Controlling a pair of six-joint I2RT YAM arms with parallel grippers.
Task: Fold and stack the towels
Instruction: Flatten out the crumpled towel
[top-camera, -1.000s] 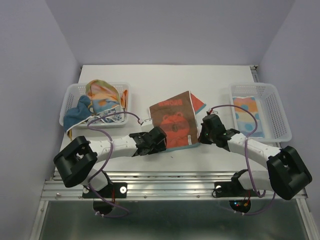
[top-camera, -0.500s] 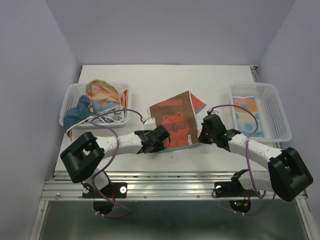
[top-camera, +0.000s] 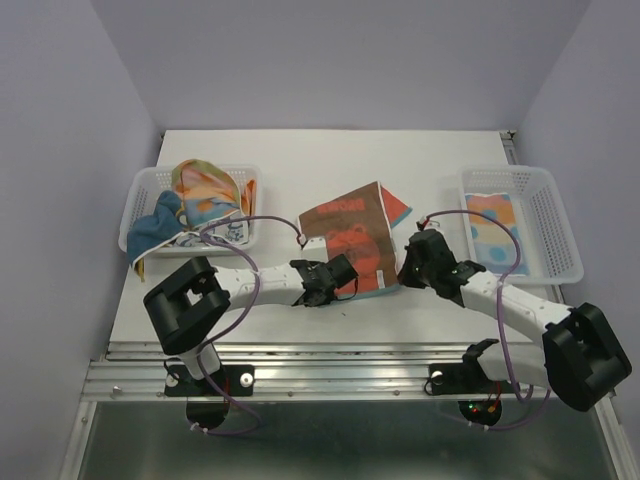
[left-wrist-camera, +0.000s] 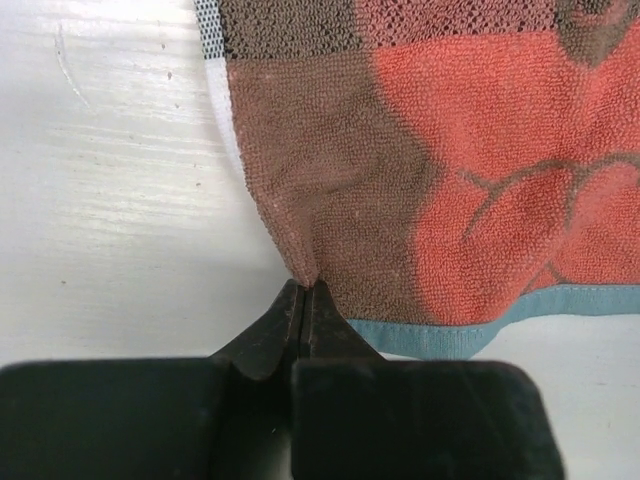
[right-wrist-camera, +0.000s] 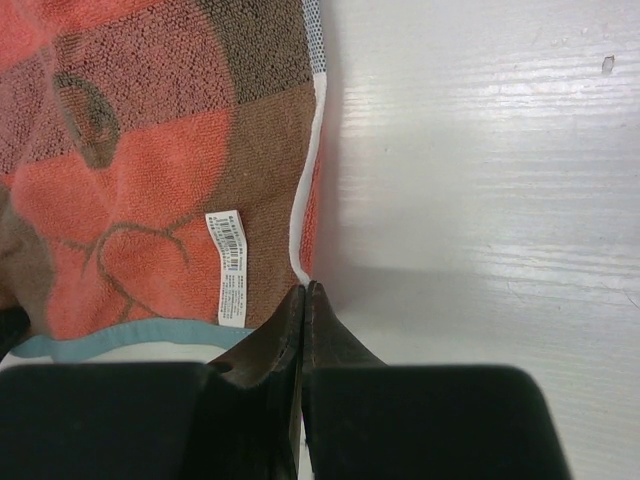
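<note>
A brown towel with a red bear (top-camera: 350, 232) lies spread on the white table, and a teal hem runs along its near edge. My left gripper (top-camera: 337, 274) is at the towel's near left corner. In the left wrist view the left gripper (left-wrist-camera: 303, 286) is shut, with a small peak of the brown towel (left-wrist-camera: 330, 150) pinched between its tips. My right gripper (top-camera: 408, 268) is at the near right corner. In the right wrist view the right gripper (right-wrist-camera: 305, 288) is shut on the towel's white side hem (right-wrist-camera: 298, 262), beside a white care label (right-wrist-camera: 230, 268).
A white perforated basket (top-camera: 140, 192) at the left holds a heap of towels (top-camera: 200, 200) in orange and blue. A second white basket (top-camera: 552, 215) at the right holds a folded towel with orange and blue circles (top-camera: 493, 225). Purple cables loop over both arms.
My left arm has slid right along the towel's near edge, and its jaws have closed on the near left corner. The right gripper has stayed shut at the near right corner.
</note>
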